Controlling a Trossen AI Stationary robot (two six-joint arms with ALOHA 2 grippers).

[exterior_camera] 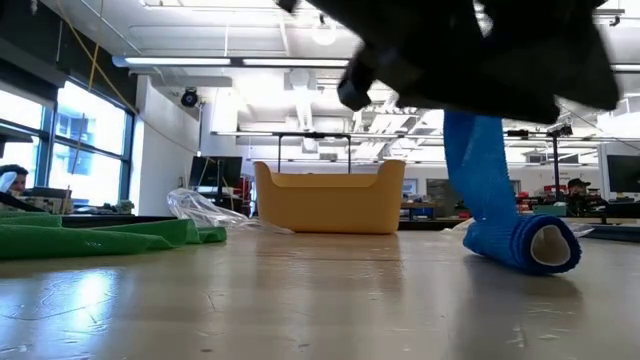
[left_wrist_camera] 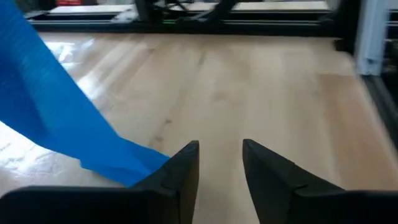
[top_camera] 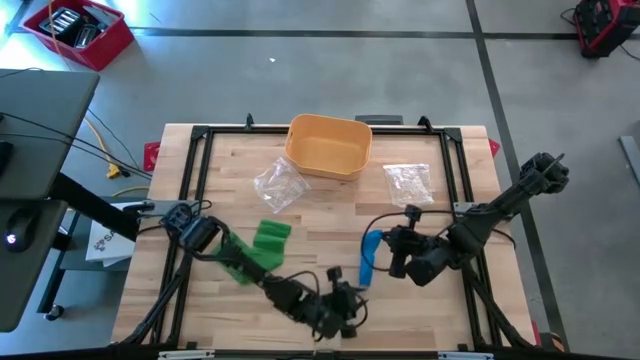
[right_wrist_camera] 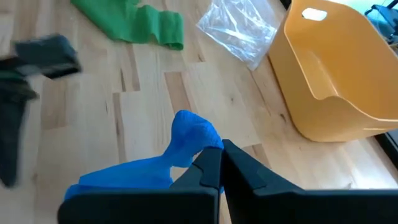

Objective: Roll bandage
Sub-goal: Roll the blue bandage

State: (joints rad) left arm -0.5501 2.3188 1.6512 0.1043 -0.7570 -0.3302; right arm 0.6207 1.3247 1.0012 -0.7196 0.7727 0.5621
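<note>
While the right gripper [right_wrist_camera: 221, 163] stands with its dark fingers pressed together on the edge of the blue elastic bandage [right_wrist_camera: 186, 146], the strip hangs from it toward the table, right of centre in the high view. In the low view the blue bandage drops as a flat band to a partly rolled end that lies on the pale wooden tabletop [top_camera: 320, 215] at the right of the frame, its hollow core facing the camera.

The left gripper [left_wrist_camera: 219, 163] sits low over the table near the bottom centre of the high view, its two fingers parted by a narrow gap with nothing between them. In the left wrist view the loose blue band runs from the upper left of the frame down to just beside one finger; whether it touches that finger cannot be told.

A crumpled green bandage [top_camera: 258, 250] lies left of centre in the high view, partly under the left arm. An orange plastic tub [top_camera: 328, 147] stands at the top centre of the table, with a clear plastic wrapper [top_camera: 279, 184] below it to the left and a second clear wrapper [top_camera: 408, 181] to its right.
</note>
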